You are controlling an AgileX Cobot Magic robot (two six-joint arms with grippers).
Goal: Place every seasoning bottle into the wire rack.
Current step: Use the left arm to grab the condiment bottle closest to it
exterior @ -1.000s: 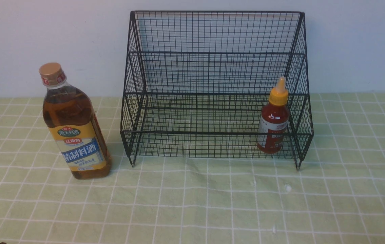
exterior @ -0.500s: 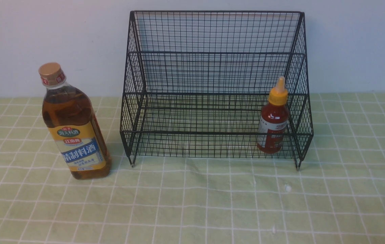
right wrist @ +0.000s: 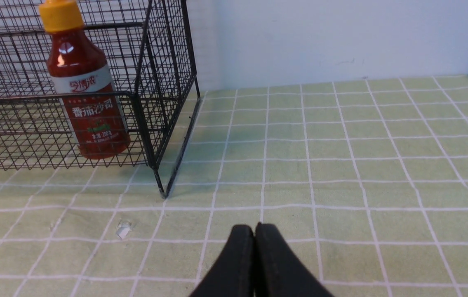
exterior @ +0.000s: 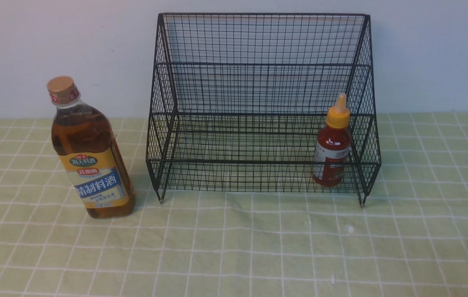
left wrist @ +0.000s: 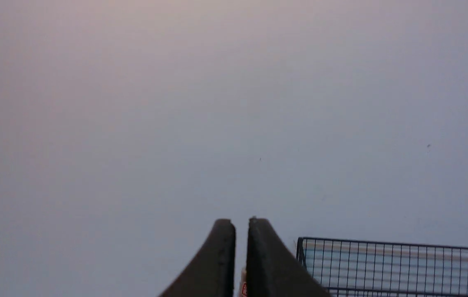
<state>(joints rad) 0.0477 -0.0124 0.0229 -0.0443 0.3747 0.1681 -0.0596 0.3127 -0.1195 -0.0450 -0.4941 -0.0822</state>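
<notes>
Amber bottle (exterior: 89, 152) out on the counter (exterior: 258, 247), upright, just beside the left end of the wire rack (exterior: 262, 15), and that's the one left to go. The red sauce bottle (exterior: 332, 152) is already home: standing in the lower tier at the right end, close against the side mesh.

Now, the change. Half a second ago a dark shape poked in at the lower left edge of the front view; now it's gone, and no arm shows there at all. Neither bottle has budged, nor has the rack.

So the left arm is on the move, out of the front camera's sight. Its wrist view looks mostly at bare wall (left wrist: 135, 103), with only the top edge of the rack down in one corner. The left hand (left wrist: 241, 231) has its fingers all but together, a thin slit between them, holding nothing. A sliver of tan and red peeks between them low down; it may be the amber bottle's cap, too little shows to be sure.

The right hand (right wrist: 254, 235) is pressed together and empty, low over the counter, off to the right of the rack.

Half done, by the look of it. The left hand will need to spread wide before it can take that broad bottle.
</notes>
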